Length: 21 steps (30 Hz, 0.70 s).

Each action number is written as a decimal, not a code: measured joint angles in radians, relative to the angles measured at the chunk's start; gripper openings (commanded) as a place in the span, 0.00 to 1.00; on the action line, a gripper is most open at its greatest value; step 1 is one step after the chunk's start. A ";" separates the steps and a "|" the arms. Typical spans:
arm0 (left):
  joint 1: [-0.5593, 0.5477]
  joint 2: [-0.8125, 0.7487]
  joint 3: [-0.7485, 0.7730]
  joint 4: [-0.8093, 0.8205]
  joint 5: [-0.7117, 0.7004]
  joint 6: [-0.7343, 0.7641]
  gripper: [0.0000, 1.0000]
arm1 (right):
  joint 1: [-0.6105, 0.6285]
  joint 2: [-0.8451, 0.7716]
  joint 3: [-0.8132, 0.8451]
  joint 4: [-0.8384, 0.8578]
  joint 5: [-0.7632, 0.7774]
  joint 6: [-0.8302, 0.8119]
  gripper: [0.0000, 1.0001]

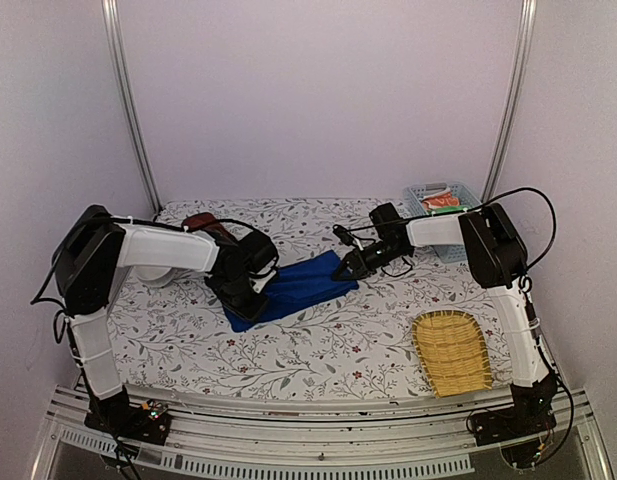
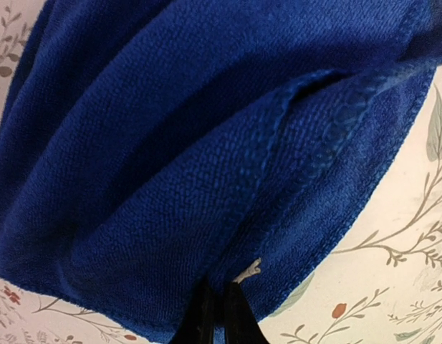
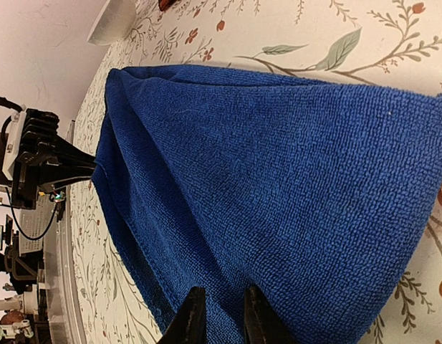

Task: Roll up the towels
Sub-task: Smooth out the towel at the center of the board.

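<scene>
We've got the blue towel (image 1: 293,288) running 8 to 2 o'clock, left tool (image 2: 219,290) clamped on one end, right tool (image 3: 219,297) resting part open on the other.

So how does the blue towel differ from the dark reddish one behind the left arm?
The blue towel lies stretched out mid-table; the reddish-brown towel sits bunched small at the back. The left gripper pinches one end of the blue towel and the right gripper rests part open on the other; no gripper holds the reddish-brown towel. Both are on the flowered table.
</scene>
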 measured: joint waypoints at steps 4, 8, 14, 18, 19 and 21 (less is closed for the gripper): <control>-0.002 0.000 0.011 -0.022 -0.007 0.001 0.03 | 0.000 0.000 0.000 0.000 0.000 0.000 0.22; -0.006 -0.016 0.015 -0.046 -0.003 0.011 0.02 | 0.000 0.000 0.000 0.000 0.000 0.000 0.22; -0.017 -0.068 0.015 -0.094 0.006 0.046 0.01 | 0.000 0.001 0.001 0.001 -0.001 0.000 0.22; -0.020 -0.071 0.015 -0.121 0.006 0.068 0.03 | 0.000 0.002 0.001 0.001 -0.002 0.000 0.22; -0.021 -0.071 0.015 -0.126 0.006 0.074 0.03 | 0.000 0.002 0.002 0.001 -0.002 0.000 0.22; -0.023 -0.071 0.015 -0.135 0.005 0.084 0.04 | 0.000 0.002 0.002 0.001 -0.002 0.000 0.22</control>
